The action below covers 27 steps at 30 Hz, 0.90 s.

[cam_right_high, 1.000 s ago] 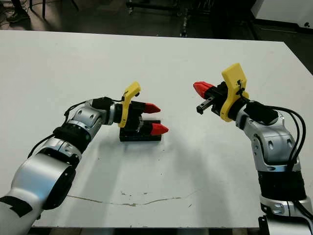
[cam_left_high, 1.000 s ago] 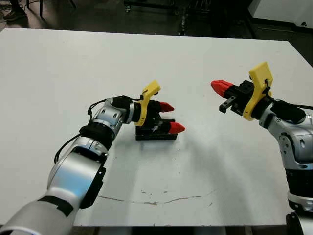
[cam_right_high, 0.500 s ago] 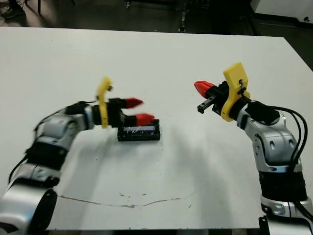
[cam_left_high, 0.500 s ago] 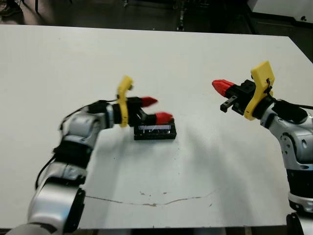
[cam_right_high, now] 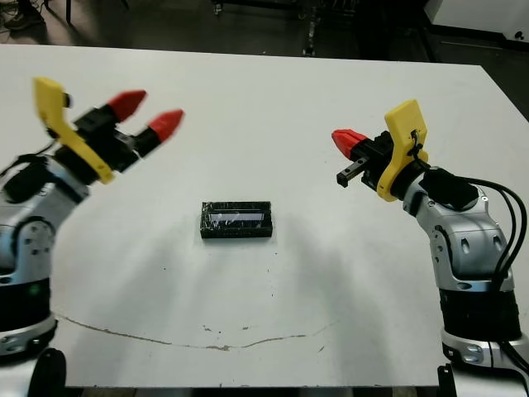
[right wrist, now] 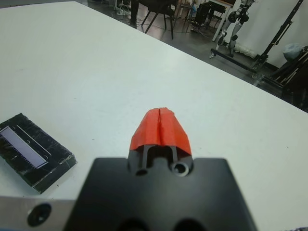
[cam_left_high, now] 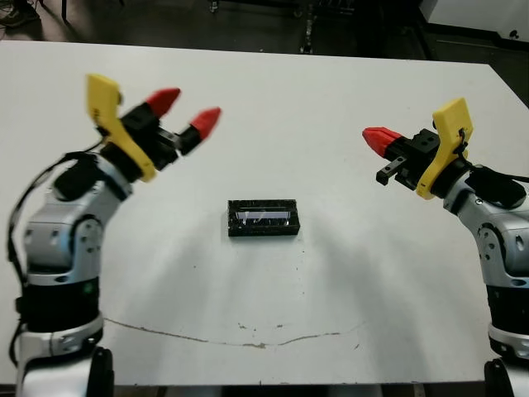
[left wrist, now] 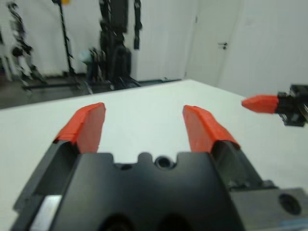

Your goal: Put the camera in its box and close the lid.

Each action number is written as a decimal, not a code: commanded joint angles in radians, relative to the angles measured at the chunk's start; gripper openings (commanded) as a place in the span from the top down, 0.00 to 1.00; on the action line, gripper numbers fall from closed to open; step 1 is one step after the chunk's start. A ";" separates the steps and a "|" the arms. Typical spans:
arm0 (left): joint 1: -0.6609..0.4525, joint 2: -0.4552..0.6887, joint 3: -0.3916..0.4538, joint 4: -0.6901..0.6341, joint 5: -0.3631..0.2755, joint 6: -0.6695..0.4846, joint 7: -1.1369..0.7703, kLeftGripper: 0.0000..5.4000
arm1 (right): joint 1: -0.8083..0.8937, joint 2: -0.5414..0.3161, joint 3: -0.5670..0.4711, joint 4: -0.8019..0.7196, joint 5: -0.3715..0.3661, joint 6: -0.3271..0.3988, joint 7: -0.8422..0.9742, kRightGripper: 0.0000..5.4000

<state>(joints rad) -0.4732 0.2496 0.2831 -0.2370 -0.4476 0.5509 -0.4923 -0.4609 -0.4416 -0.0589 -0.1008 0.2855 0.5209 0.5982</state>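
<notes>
Left eye view: I see the lid (cam_left_high: 263,218) closed on the box, long axis sideways, mid-table (cam_left_high: 331,99). Left pincer (cam_left_high: 183,112) open, right pincer (cam_left_high: 382,141) closed, both raised well apart from it.

Bright, even light; soft shadows; left wrist view blurred.

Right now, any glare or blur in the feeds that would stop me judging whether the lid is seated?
Head views: sharp; the lid shows a pale printed strip across its speckled top, hiding no surface detail. Right wrist view: lid crisp, same pale printed band, right gripper in focus. Left wrist view: left gripper and the room behind look soft; lid not in frame.
</notes>
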 commanded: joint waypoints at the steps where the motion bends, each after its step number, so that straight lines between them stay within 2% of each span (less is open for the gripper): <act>1: 0.033 0.013 0.041 -0.042 -0.010 -0.016 0.070 0.41 | 0.013 -0.008 -0.014 -0.011 0.003 0.008 -0.020 1.00; 7: 0.115 -0.035 0.062 -0.071 0.046 -0.159 0.216 0.58 | 0.046 0.007 -0.039 -0.078 0.014 0.021 -0.075 1.00; 11: 0.196 -0.091 0.049 -0.137 0.138 -0.244 0.357 0.70 | 0.093 0.033 -0.062 -0.168 0.000 0.007 -0.167 1.00; 17: 0.306 -0.153 0.034 -0.130 0.180 -0.422 0.405 0.86 | 0.184 0.104 -0.065 -0.327 -0.060 -0.039 -0.322 1.00; 22: 0.375 -0.194 -0.014 -0.112 0.244 -0.520 0.443 0.99 | 0.219 0.165 -0.048 -0.394 -0.081 -0.012 -0.409 1.00; 27: 0.405 -0.219 -0.043 -0.043 0.242 -0.609 0.429 1.00 | 0.238 0.216 -0.039 -0.416 -0.092 -0.003 -0.471 1.00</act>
<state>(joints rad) -0.0876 0.0351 0.2461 -0.3055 -0.2082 -0.0411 -0.0602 -0.2416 -0.2325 -0.0974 -0.5093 0.1989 0.4948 0.1455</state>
